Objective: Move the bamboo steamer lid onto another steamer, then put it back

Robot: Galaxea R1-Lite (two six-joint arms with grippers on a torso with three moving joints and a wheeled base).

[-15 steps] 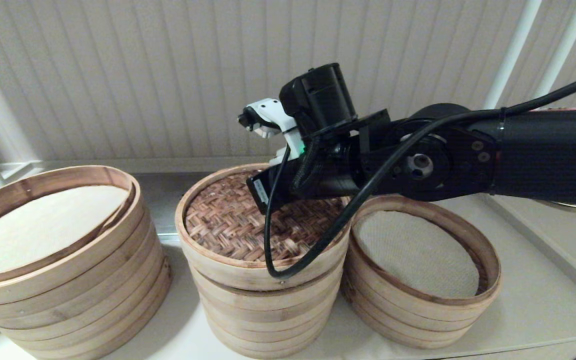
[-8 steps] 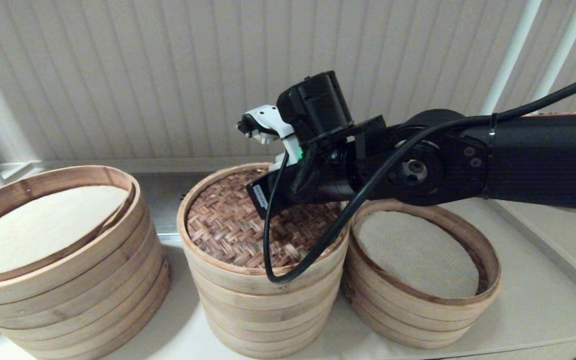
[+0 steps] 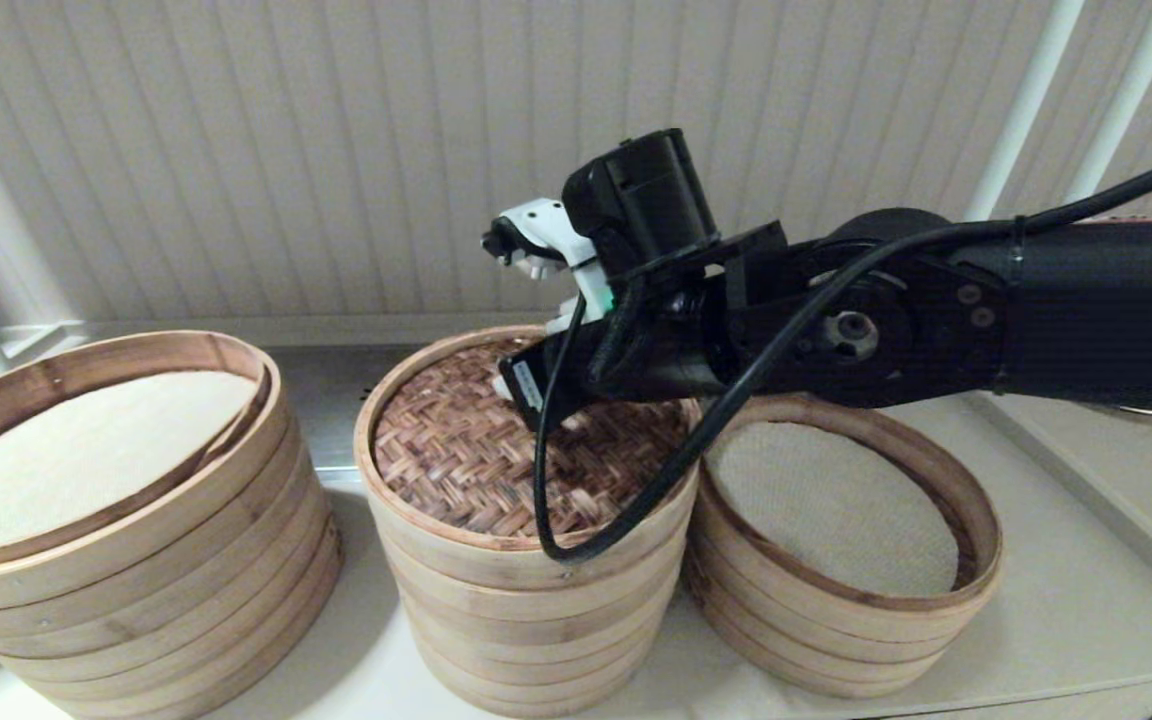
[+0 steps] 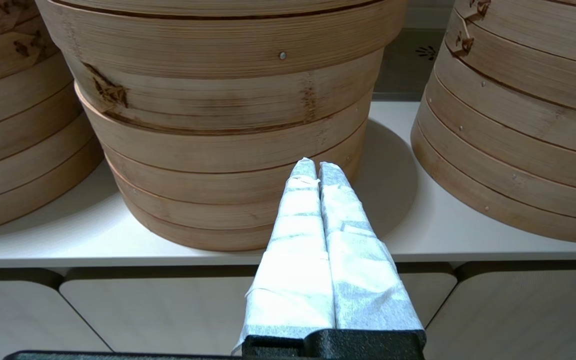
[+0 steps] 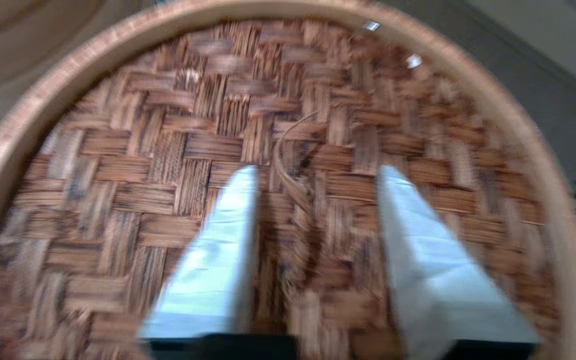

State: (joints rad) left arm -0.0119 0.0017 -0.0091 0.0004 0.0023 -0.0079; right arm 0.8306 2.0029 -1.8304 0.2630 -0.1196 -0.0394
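Observation:
The bamboo steamer lid (image 3: 456, 450), dark woven top in a pale hoop, sits flat on the taller middle stack (image 3: 526, 620). My right gripper (image 5: 318, 172) hangs open just above the lid (image 5: 168, 100). Its white-wrapped fingers (image 5: 218, 240) stand apart on either side of the thin handle loop (image 5: 288, 172), with nothing held. In the head view the wrist hides those fingers. The other steamer (image 3: 841, 615), a low stack with an off-white liner, stands uncovered right beside the middle stack. My left gripper (image 4: 317, 165) is shut and empty, low in front of the shelf edge.
A stack (image 3: 136, 570) with a cream liner stands on the left. The right arm's black cable (image 3: 556, 540) droops over the lid's front rim. A slatted wall runs close behind the steamers, and white poles (image 3: 1026, 100) rise at the back right.
The lid, slightly raised a second ago, has settled onto the middle stack. The right wrist dipped with it and has since lifted a little and drawn back to the right.

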